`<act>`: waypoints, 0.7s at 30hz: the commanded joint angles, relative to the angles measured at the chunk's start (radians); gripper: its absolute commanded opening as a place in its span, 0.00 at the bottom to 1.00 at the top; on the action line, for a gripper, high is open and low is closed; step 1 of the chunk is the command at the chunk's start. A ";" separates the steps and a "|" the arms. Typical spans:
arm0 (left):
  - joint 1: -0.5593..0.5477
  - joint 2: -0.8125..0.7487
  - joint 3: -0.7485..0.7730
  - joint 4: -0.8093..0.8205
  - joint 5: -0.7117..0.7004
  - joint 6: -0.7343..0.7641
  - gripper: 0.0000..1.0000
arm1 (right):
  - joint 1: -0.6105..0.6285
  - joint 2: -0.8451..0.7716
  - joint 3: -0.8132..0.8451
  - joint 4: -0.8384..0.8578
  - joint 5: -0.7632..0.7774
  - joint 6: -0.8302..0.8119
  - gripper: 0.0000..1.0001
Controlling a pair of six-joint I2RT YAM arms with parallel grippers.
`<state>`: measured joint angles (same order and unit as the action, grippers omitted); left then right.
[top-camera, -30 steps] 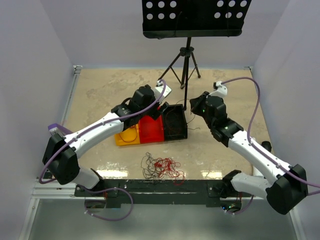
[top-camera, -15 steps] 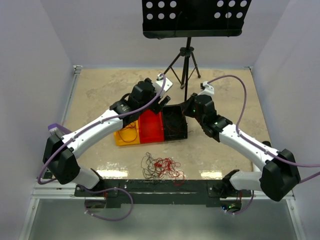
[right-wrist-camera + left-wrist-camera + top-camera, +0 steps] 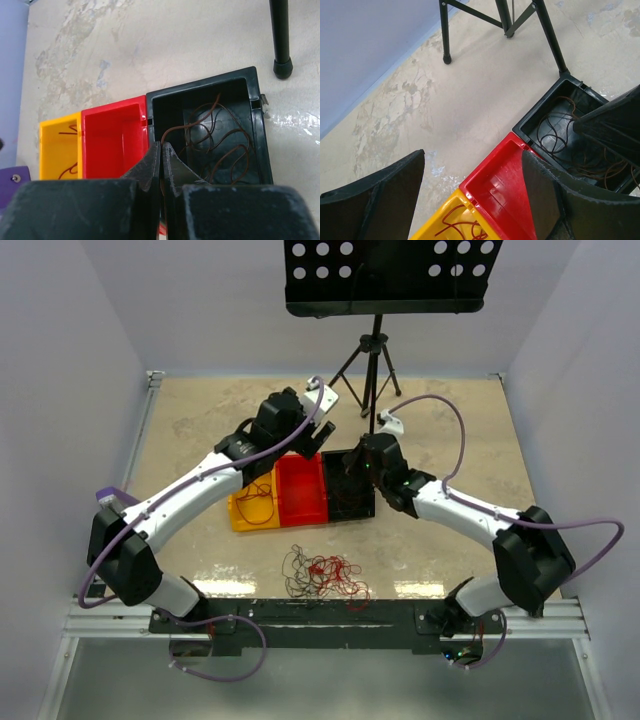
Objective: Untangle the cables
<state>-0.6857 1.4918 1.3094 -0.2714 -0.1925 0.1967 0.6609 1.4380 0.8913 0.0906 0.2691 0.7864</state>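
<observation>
While a few cables (image 3: 216, 104) are lying in the black bin (image 3: 200, 84), the tangle (image 3: 322, 574) is waiting at lower centre, left gripper (image 3: 473, 155) gaping, right gripper (image 3: 161, 147) clenched, perhaps pinching one.

The cables (image 3: 322, 574) form a loose, curly tangle of hair-thin red and dark strands, lying on the worktop at its near edge, around the middle. Separate brown loops (image 3: 215, 137) lie coiled in the black bin (image 3: 200, 84), and red strands (image 3: 462, 227) lie in the yellow bin (image 3: 442, 217).
</observation>
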 commanded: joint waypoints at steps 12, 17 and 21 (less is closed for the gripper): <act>0.025 -0.005 0.109 -0.022 0.027 -0.023 0.83 | 0.003 0.232 0.064 0.055 -0.028 0.019 0.00; 0.044 0.007 0.155 -0.048 0.042 -0.054 0.83 | 0.032 0.312 0.136 0.023 0.041 0.037 0.00; 0.070 -0.001 0.163 -0.061 0.068 -0.057 0.83 | 0.065 0.372 0.196 -0.021 0.116 0.068 0.00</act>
<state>-0.6456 1.4925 1.4250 -0.3168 -0.1593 0.1673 0.6914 1.7756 1.0111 0.1120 0.2859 0.8108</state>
